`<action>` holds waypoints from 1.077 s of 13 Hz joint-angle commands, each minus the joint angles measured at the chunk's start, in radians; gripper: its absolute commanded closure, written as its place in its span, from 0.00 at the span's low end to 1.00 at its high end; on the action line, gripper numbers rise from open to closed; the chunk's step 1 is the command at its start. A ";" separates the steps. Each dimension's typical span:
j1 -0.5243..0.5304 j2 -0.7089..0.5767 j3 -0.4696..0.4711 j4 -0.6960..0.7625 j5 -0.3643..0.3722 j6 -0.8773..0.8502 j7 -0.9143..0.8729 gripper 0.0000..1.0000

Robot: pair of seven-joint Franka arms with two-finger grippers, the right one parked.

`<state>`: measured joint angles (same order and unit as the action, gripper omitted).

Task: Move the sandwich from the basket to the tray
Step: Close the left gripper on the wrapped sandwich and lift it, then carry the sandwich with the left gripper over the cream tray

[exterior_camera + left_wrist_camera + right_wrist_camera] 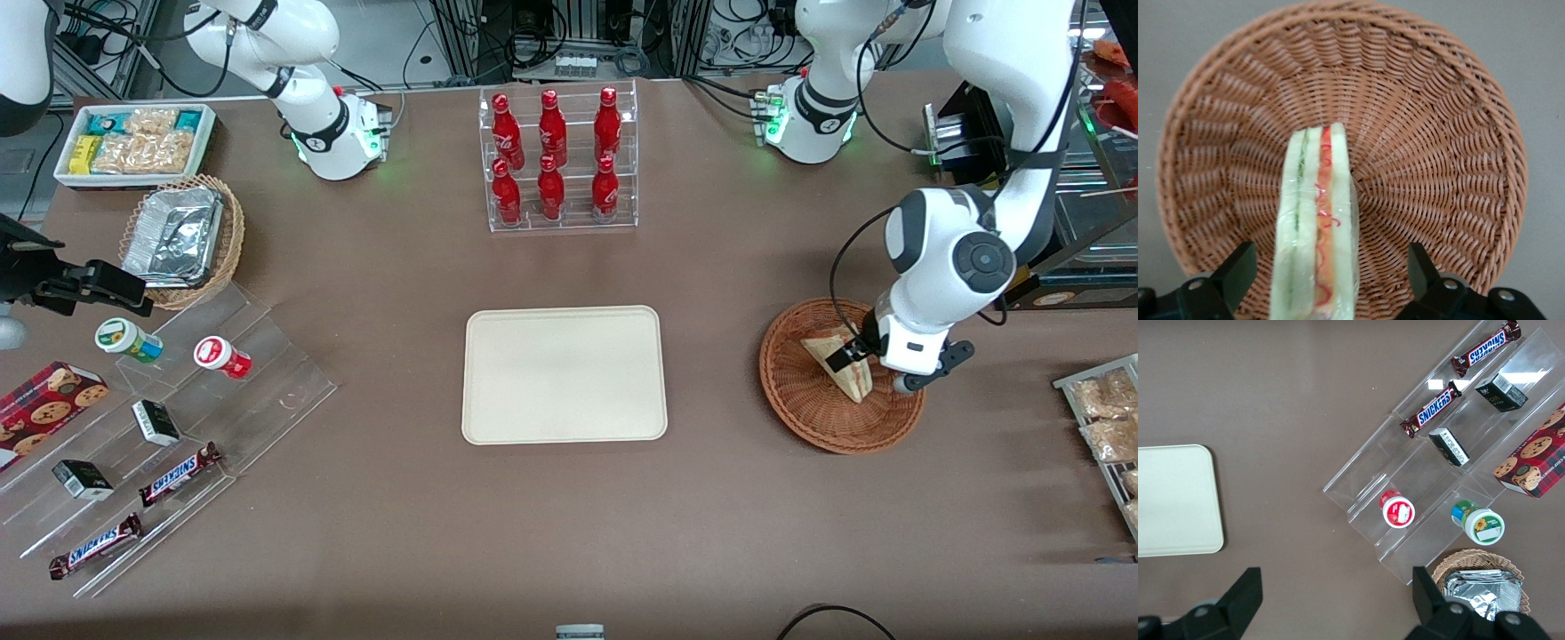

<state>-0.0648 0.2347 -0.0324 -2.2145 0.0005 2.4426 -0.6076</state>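
the gripper (pixel 1328 283) hangs over the basket (pixel 1458 133), its fingers (pixel 1238 270) spread wide either side of the sandwich (pixel 1317 227), not touching it.

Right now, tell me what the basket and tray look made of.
Basket: reddish-brown woven wicker, visible weave, matte. Tray: smooth cream, matte; plastic or pulp, unclear. The gripper, open, straddles the film-wrapped sandwich in the basket.

Six red bottles (pixel 556 160) are standing in a clear rack (pixel 576 222) at top centre of the frame. Snickers bars (pixel 178 474) are lying on clear steps (pixel 276 382) at lower left, below a foil-filled tan basket (pixel 182 240).
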 commanded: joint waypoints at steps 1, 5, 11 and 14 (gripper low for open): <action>-0.020 0.009 0.003 -0.043 -0.004 0.070 -0.026 0.00; -0.021 0.006 0.003 -0.054 0.001 0.069 -0.066 0.79; -0.033 -0.043 0.003 -0.042 0.094 -0.042 -0.046 1.00; -0.035 -0.092 0.003 -0.015 0.111 -0.147 -0.032 1.00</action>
<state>-0.0899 0.2024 -0.0327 -2.2389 0.0901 2.3677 -0.6447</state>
